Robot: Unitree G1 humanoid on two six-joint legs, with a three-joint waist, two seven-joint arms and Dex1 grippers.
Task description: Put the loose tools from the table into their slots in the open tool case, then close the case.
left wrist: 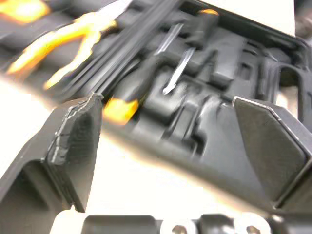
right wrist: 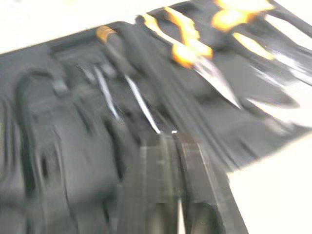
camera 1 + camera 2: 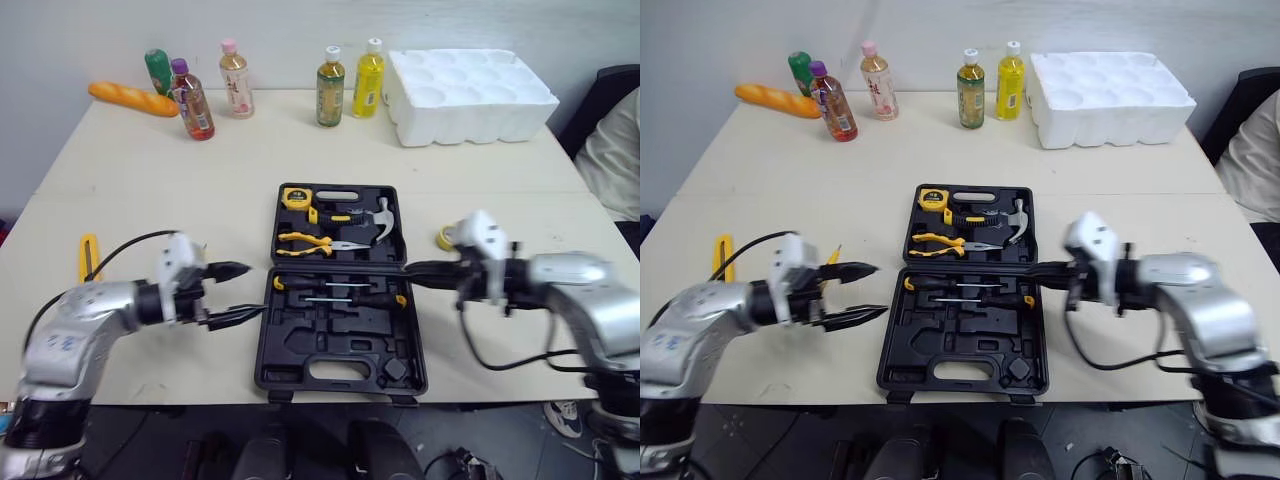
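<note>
The black tool case (image 3: 338,372) lies open in the middle of the table. Its far half holds a tape measure (image 3: 296,197), yellow-handled pliers (image 3: 310,242) and a hammer (image 3: 383,220). Its near half holds two screwdrivers (image 3: 340,292) and several empty slots. My left gripper (image 3: 250,290) hovers open just off the case's left edge, with nothing between its fingers (image 1: 73,146). My right gripper (image 3: 412,270) is shut and empty, its tip over the case's right edge near the hinge line. A yellow flat tool (image 3: 88,256) lies loose at the table's left. A small yellow roll (image 3: 446,238) sits right of the case.
Several drink bottles (image 3: 330,88) and a bread loaf (image 3: 132,99) stand along the far edge. A white foam tray (image 3: 470,95) sits at the far right. A person's sleeve (image 3: 615,160) shows at the right edge. The case's front lies near the table's front edge.
</note>
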